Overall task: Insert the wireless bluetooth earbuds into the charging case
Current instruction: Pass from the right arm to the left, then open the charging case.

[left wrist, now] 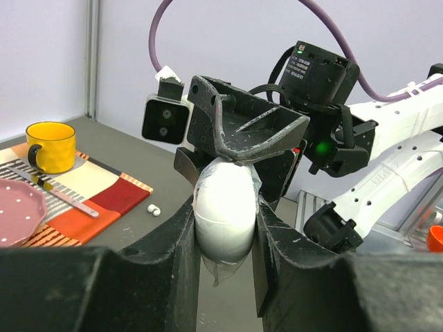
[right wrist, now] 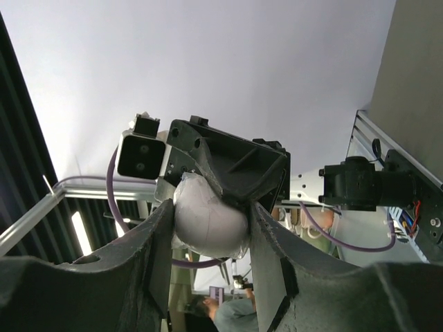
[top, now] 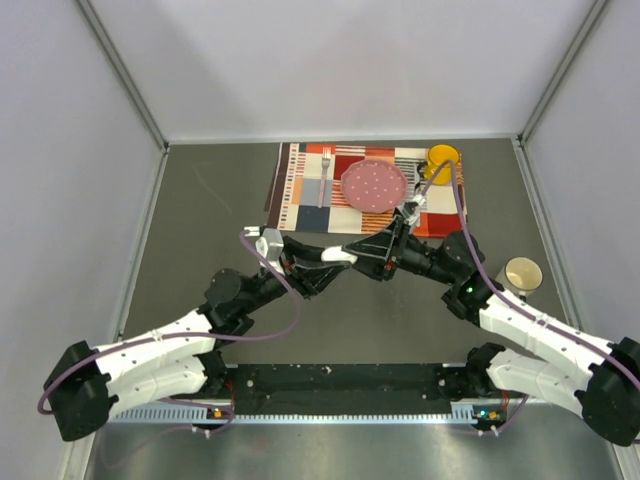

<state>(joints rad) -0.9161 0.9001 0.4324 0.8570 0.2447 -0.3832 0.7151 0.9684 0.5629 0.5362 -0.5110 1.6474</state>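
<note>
The charging case (left wrist: pixel 223 200), a white pebble-like shell wrapped in clear film, hangs in mid-air between both arms. My left gripper (left wrist: pixel 223 232) is shut on its lower half, fingers pressed on both sides. My right gripper (right wrist: pixel 208 225) is shut on the other end of the case (right wrist: pixel 208 207). In the top view the two grippers meet nose to nose over the table's middle, left gripper (top: pixel 322 264) and right gripper (top: pixel 356 256), with the case (top: pixel 339 257) between them. Two tiny white earbuds (left wrist: pixel 154 209) lie on the grey table beside the placemat's corner.
A striped placemat (top: pixel 300 180) at the back carries a pink plate (top: pixel 374 184), a fork (top: pixel 325 170) and a yellow mug (top: pixel 443 157). A round metal tin (top: pixel 521 272) stands at the right. White walls close in the table.
</note>
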